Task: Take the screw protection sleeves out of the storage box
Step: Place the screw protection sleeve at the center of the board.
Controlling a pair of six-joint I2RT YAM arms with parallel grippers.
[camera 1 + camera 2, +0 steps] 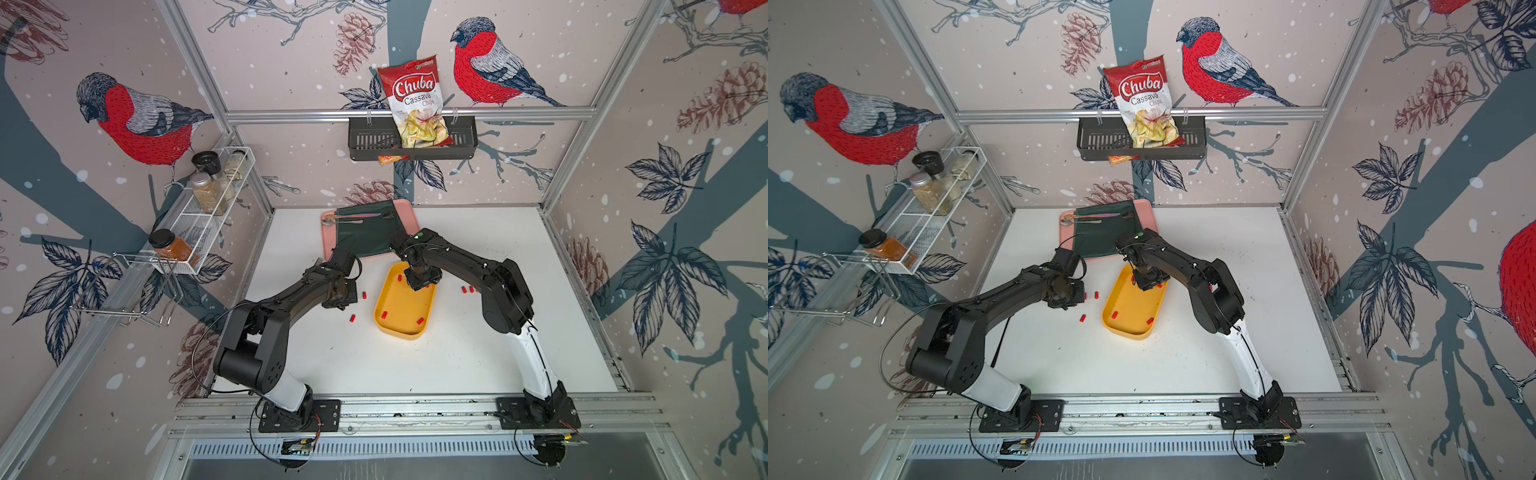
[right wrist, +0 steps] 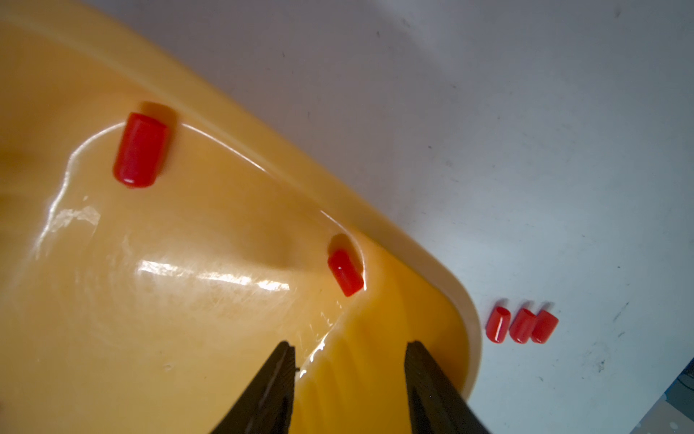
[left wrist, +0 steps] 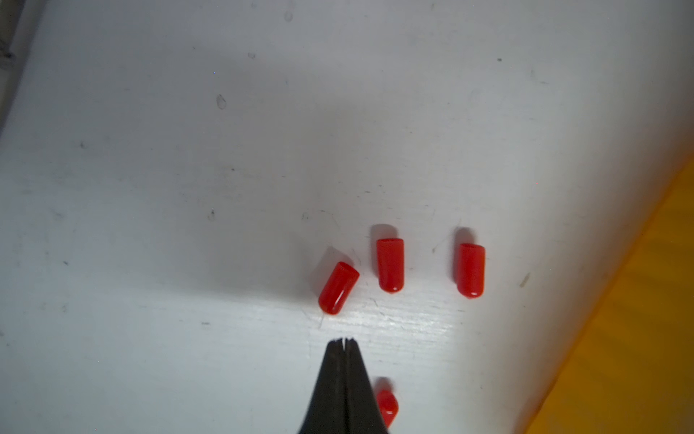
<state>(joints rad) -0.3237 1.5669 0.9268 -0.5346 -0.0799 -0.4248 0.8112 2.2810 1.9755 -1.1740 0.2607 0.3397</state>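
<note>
The yellow storage box lies mid-table in both top views. Three red screw protection sleeves show inside it in a top view; the right wrist view shows two. My right gripper hangs over the box's far end, open, with nothing between its fingers. More sleeves lie on the white table left of the box and right of it. My left gripper is shut and empty just above the table, beside several loose sleeves.
A pink tray with a dark green cloth and spoons lies behind the box. A black basket holding a chips bag hangs on the back wall. A white wire rack with spice jars is on the left wall.
</note>
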